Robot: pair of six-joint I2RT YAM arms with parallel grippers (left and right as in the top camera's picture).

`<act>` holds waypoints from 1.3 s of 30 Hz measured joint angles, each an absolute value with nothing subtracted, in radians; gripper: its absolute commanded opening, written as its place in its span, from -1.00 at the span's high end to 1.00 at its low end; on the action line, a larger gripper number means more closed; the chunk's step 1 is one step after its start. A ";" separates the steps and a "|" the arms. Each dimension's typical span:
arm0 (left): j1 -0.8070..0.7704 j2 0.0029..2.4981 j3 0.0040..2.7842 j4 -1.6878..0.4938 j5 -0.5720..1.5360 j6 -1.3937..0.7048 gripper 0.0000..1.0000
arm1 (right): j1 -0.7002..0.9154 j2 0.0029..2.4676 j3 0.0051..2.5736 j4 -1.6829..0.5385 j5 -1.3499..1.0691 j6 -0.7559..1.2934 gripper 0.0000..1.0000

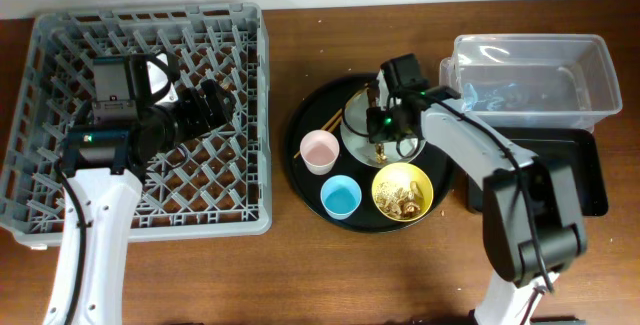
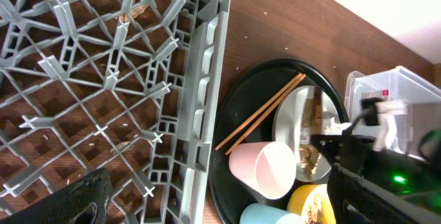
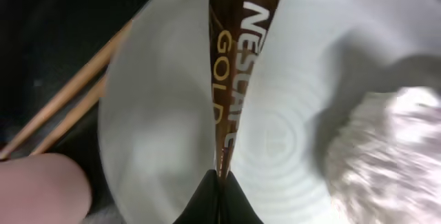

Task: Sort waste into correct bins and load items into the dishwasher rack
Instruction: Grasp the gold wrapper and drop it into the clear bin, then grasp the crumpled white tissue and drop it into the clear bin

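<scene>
My right gripper [image 3: 222, 177] is shut on the long gold-brown wrapper [image 3: 231, 58], just over the pale round plate [image 3: 158, 114]. Crumpled white tissue [image 3: 386, 148] lies on the plate's right side. The chopsticks [image 3: 62, 110] rest beside the plate; they also show in the left wrist view [image 2: 265, 110]. On the round black tray [image 1: 305, 130] stand the pink cup [image 1: 319, 151], the blue cup [image 1: 340, 197] and the yellow bowl [image 1: 402, 191] with brownish scraps. My left gripper [image 1: 215, 105] hovers over the grey dishwasher rack [image 1: 60, 35], open and empty. The clear tub [image 1: 530, 77] and black tray [image 1: 585, 180] sit at right.
The rack's right wall [image 2: 207, 107] stands close to the round tray's left rim [image 2: 227, 134]. The right arm [image 1: 470, 135] reaches over the round tray from the right. Bare wooden tabletop [image 1: 300, 275] lies in front.
</scene>
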State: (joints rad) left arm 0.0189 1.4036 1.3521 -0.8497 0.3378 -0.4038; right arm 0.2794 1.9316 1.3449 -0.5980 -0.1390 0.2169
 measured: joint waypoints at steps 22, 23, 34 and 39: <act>0.019 1.404 1.353 -0.850 0.341 -0.404 -0.99 | -0.216 1.771 1.437 -0.469 -0.380 0.538 -0.22; 0.019 1.404 1.353 -0.849 0.341 -0.404 -0.99 | -0.209 1.747 1.438 -0.505 -0.427 0.508 -0.21; 0.019 1.405 1.353 -0.851 0.341 -0.404 -0.99 | 0.147 1.822 1.370 -0.738 -0.088 0.289 -0.25; 0.019 1.405 1.353 -0.851 0.341 -0.404 -0.99 | 0.150 1.976 1.355 -0.606 -0.035 0.289 0.78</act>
